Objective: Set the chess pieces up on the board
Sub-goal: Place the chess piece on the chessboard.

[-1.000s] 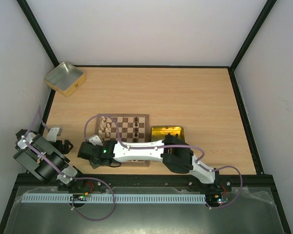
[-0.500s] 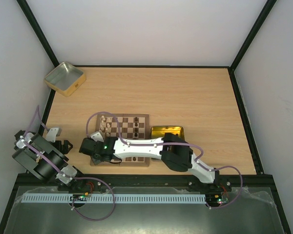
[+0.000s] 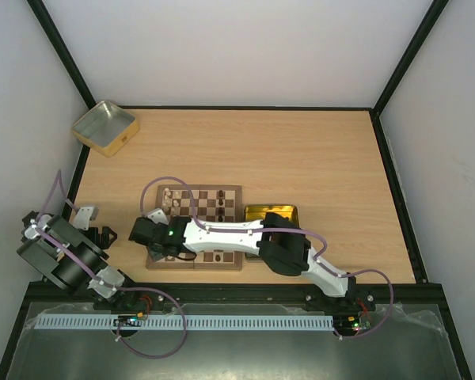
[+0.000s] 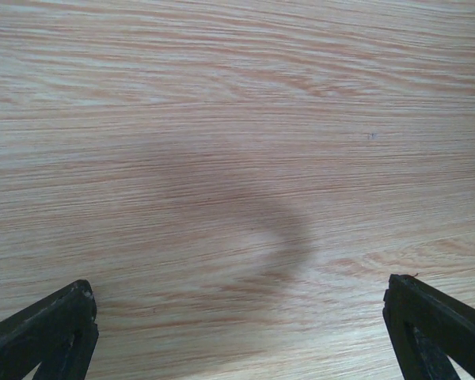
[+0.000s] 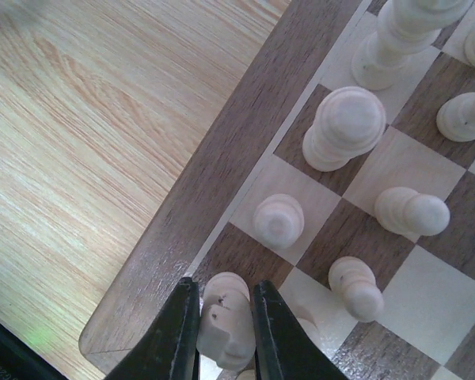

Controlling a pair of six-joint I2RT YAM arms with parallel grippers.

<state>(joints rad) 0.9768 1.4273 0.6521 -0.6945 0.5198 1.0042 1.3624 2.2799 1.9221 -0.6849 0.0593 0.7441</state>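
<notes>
Chess pieces, pale: one piece [image 5: 226, 328] clenched between the right fingers [image 5: 178, 332], upright over a square by a corner of the board [image 5: 222, 150]. Several more pale pieces [image 5: 344, 127] stand on the squares just beside it. Chess pieces, dark [image 3: 222, 207]: a line of them near the board's right edge. Board: on the table [image 3: 317, 150], with the gold tin [image 3: 273, 210] just beside its right rim. Progress, judged: partial, with pale pieces gathering along the left edge and one dark rank largely filled. Left fingers [image 4: 47, 328]: spread wide, grasping nothing, above bare table. Views: the right wrist alone shows the grip and individual pieces; only the top view shows the board's place, the dark pieces and the gold-sided tin [image 3: 104, 127] at the far left corner.
</notes>
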